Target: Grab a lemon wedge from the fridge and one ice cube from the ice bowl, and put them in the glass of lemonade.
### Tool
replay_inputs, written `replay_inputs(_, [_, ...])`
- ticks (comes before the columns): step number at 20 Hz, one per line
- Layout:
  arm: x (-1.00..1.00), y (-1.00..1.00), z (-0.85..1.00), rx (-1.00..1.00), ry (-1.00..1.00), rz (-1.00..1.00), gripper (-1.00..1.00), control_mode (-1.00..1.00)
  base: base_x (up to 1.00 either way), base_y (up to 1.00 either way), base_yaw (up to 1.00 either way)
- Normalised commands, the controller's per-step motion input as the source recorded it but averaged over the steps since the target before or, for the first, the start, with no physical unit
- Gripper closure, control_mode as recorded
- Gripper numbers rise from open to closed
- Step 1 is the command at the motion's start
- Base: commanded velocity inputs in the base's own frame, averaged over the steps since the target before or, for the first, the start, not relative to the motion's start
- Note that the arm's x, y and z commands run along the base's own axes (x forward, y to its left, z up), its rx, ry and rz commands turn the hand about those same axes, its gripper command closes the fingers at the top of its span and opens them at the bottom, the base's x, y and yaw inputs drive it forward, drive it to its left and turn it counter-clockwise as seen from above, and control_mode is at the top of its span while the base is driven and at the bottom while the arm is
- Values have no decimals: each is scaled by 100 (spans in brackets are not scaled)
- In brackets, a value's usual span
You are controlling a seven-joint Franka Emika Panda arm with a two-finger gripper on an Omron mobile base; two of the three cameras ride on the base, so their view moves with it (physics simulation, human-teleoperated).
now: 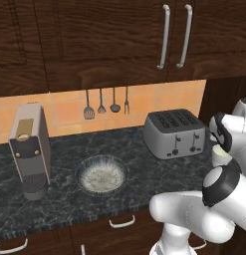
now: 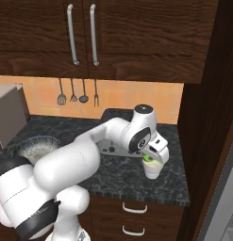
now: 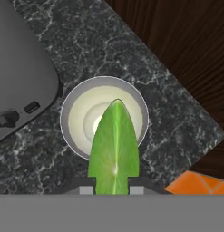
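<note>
My gripper (image 3: 112,190) is shut on a tiny green wedge (image 3: 114,145), point up, held right above the glass of lemonade (image 3: 79,113). The glass (image 2: 153,171) stands on the dark counter near its right end, in front of the toaster, with the gripper (image 2: 153,157) just over its rim. In the left base view the glass (image 1: 220,157) peeks out behind my arm. The ice bowl (image 1: 101,158) sits on the middle of the counter, whitish inside; it is also at the left in the right base view (image 2: 35,142). The lemon wedge is the green one in my gripper. A light-grey edge of the fridge (image 2: 229,207) shows at far right.
A silver toaster (image 1: 175,132) stands behind the glass, close to it (image 3: 18,68). A coffee machine (image 1: 30,149) is at the counter's left. Utensils (image 1: 101,103) hang on the orange tiles. A dark wood panel (image 2: 203,132) closes the counter's right end.
</note>
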Motion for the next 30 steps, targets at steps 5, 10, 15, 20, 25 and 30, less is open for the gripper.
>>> replay_inputs(5, [7, 0, -14, 0, 0, 0, 100, -100, 0, 0, 0])
replay_inputs(10, [1, -1, -5, 0, 0, 0, 100, -100, 0, 0, 0])
replay_inputs(15, [3, -2, 9, 2, 0, 0, 100, -100, 0, 0, 0])
replay_inputs(20, [6, -1, 1, 0, 0, 0, 100, -100, 0, 0, 0])
replay_inputs(25, [31, 0, 0, 0, 0, 0, 100, -100, 0, 0, 0])
replay_inputs(30, [14, -12, -3, 0, 0, 0, 100, -100, 0, 0, 0])
